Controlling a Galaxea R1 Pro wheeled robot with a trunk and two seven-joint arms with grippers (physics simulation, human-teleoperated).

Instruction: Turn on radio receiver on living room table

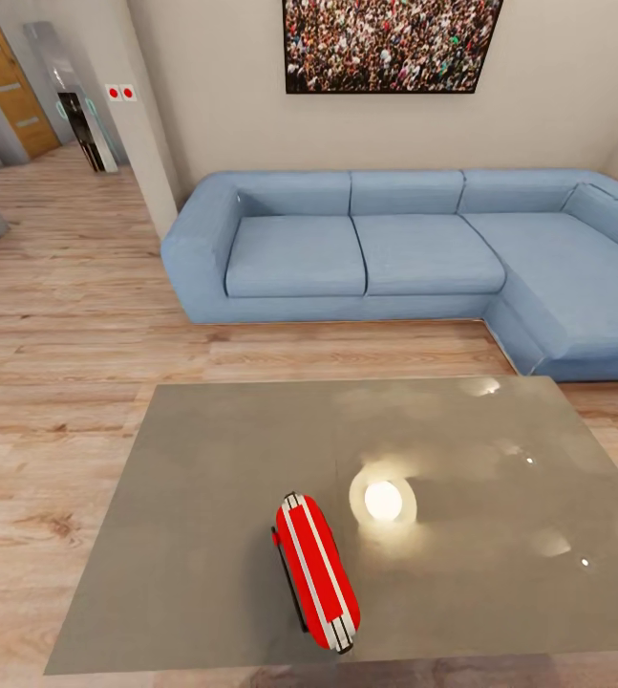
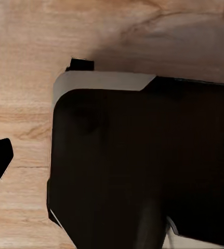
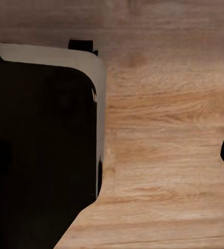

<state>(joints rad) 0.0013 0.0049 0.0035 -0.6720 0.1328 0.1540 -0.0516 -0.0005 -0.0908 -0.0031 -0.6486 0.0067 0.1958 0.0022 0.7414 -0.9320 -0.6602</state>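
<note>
Radio receiver (image 1: 315, 570): slim red box with rounded corners, white-silver bands and a thin dark strap, laid flat near the near edge of the glossy grey surface (image 1: 203, 478). Bare top is seen around it. Sofa (image 1: 414, 253) is set beyond, across plank floor (image 1: 70, 315). End effector states cannot be told.

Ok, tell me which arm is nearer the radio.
Cannot tell. Both wrist views face wood floor beside the robot's dark base; the radio lies on the table, near its near edge, about centred ahead.
</note>
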